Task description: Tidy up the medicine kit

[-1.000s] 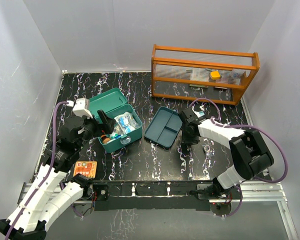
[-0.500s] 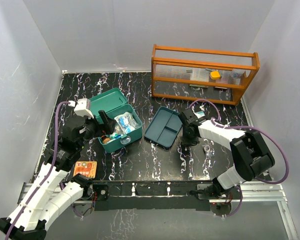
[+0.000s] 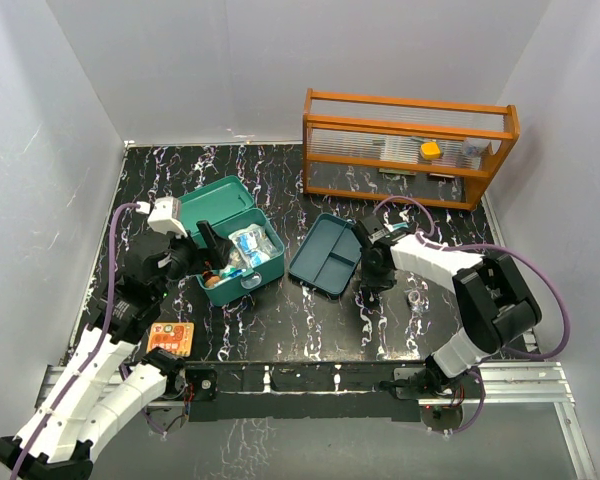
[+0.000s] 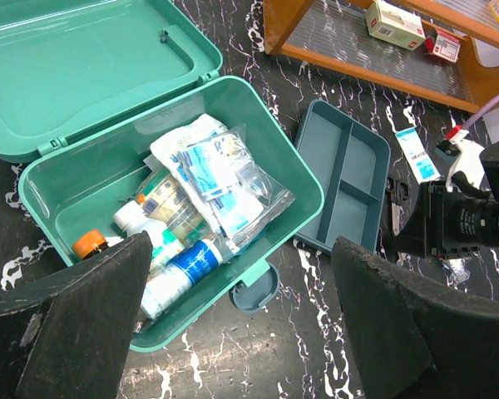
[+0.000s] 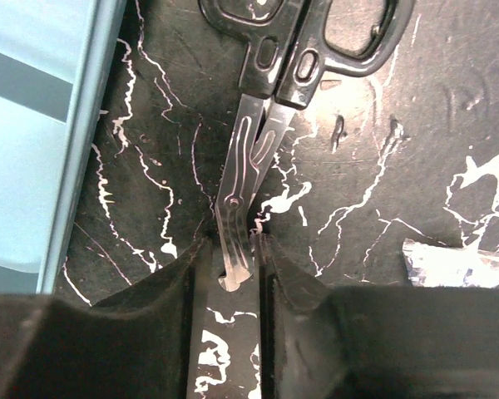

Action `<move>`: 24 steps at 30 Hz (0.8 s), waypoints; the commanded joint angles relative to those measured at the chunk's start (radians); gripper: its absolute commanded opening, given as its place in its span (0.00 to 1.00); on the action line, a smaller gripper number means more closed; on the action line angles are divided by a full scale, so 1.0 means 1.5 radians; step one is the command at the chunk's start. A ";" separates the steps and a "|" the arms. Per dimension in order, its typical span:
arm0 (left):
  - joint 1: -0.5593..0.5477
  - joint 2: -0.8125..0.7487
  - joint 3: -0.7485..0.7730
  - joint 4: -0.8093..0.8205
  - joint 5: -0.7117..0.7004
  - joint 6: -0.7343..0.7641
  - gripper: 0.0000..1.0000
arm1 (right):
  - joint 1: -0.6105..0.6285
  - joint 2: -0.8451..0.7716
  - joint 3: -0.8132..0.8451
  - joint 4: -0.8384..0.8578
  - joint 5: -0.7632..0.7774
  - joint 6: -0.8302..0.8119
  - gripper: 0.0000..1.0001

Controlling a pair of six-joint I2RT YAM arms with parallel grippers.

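The teal medicine kit (image 3: 238, 286) stands open at centre left with its lid (image 3: 216, 200) laid back. It holds bottles, tubes and plastic pouches (image 4: 208, 179). Its teal divided insert tray (image 3: 325, 255) lies empty on the table to the right and also shows in the left wrist view (image 4: 341, 187). My left gripper (image 4: 241, 258) is open and empty, hovering over the kit's left end. My right gripper (image 5: 233, 249) is down on the table just right of the tray, closing on the blade tip of black-handled scissors (image 5: 262, 133) that lie flat.
An orange slatted rack (image 3: 410, 150) at the back right holds small boxes and a yellow-capped item (image 3: 430, 150). An orange card (image 3: 170, 338) lies at the front left. A small foil piece (image 5: 453, 262) lies right of the scissors. A blue-white box (image 4: 416, 154) lies near the rack.
My right gripper has shifted a little left toward the tray, staying low over the scissors. The left arm and the kit have hardly moved.
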 commanded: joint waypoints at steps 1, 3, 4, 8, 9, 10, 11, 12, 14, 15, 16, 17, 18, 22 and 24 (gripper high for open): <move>0.001 -0.007 0.005 0.013 0.014 0.012 0.88 | 0.008 0.054 -0.015 0.002 0.005 -0.005 0.23; 0.001 -0.006 0.009 0.010 0.014 0.014 0.88 | 0.008 0.054 -0.012 0.004 0.004 -0.005 0.19; 0.001 -0.006 0.010 0.009 0.014 0.014 0.88 | 0.007 0.053 -0.011 0.005 0.005 -0.004 0.16; 0.001 -0.010 0.010 0.005 0.021 0.022 0.88 | 0.008 0.047 -0.018 0.022 -0.010 -0.007 0.10; 0.001 -0.011 0.010 0.001 0.019 0.024 0.88 | 0.007 0.047 -0.020 0.027 -0.013 -0.005 0.08; 0.001 -0.011 0.011 -0.003 0.014 0.025 0.88 | 0.007 0.047 -0.021 0.032 -0.019 -0.003 0.07; 0.001 -0.012 0.014 -0.008 0.008 0.026 0.88 | 0.007 0.046 -0.023 0.037 -0.024 0.000 0.06; 0.001 -0.012 0.019 -0.012 0.005 0.027 0.88 | 0.007 0.044 -0.024 0.044 -0.027 0.002 0.06; 0.001 -0.013 0.023 -0.016 0.003 0.029 0.88 | 0.008 0.035 -0.025 0.055 -0.028 0.009 0.05; 0.001 -0.014 0.023 -0.016 0.002 0.029 0.88 | 0.008 0.027 -0.026 0.058 -0.025 0.016 0.06; 0.001 -0.014 0.024 -0.015 0.002 0.029 0.89 | 0.008 0.017 -0.028 0.063 -0.024 0.022 0.06; 0.001 -0.014 0.023 -0.014 0.002 0.028 0.89 | 0.007 0.007 -0.031 0.068 -0.024 0.029 0.06; 0.001 -0.014 0.024 -0.014 0.001 0.028 0.89 | 0.008 -0.005 -0.034 0.071 -0.026 0.036 0.06; 0.000 -0.011 0.024 -0.011 -0.005 0.028 0.89 | 0.007 -0.047 -0.053 0.090 -0.034 0.064 0.07; 0.001 -0.007 0.025 -0.008 -0.006 0.029 0.88 | 0.007 -0.063 -0.064 0.100 -0.038 0.076 0.07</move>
